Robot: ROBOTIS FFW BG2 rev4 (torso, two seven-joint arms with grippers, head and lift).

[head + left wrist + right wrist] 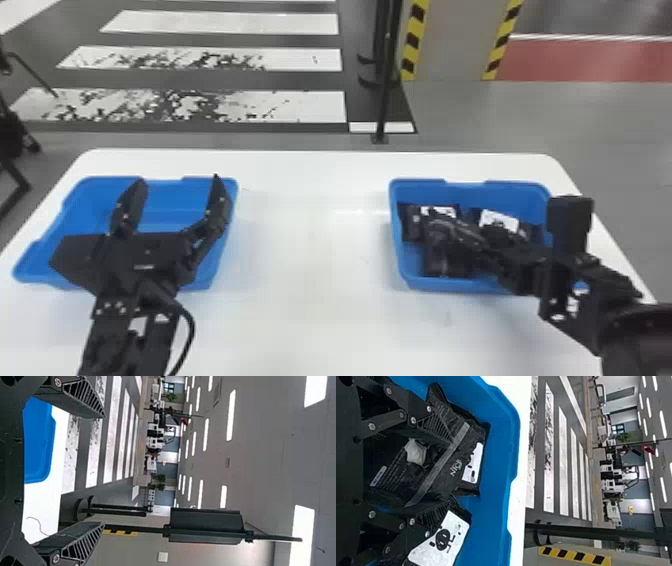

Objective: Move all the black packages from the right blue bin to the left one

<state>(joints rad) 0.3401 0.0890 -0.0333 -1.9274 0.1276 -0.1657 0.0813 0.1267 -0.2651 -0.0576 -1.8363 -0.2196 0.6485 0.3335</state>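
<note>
Left gripper (176, 180): one, open, its two black fingers spread wide; held over the left blue bin (231, 184).

Right gripper (462, 240): one, reaching into the right blue bin (440, 286), angled in from the right side of the head view. Fingers part-way apart, with part of a black package between them; whether they press on it cannot be told.

Black packages: several, overlapping, all those seen lying in the right bin. First, a glossy package (443, 481) with a pale band running across it and a small crumpled white patch (416, 452), at the right gripper's fingers. Second, a package with a white label (440, 211), toward the far left of the bin, partly beneath the first in the right wrist view. Third, a package with a larger white label (500, 220), to the right of the second. The exact count is hidden by the gripper and the overlaps.

Worktop (315, 250): one, white, carrying both bins, which stand well apart with bare surface between them.

Surroundings: grey floor (600, 120) with white stripes (295, 107); one slim dark pole (385, 75); one pale pillar (452, 40), edged in yellow-and-black stripes; one red floor strip (585, 60).
</note>
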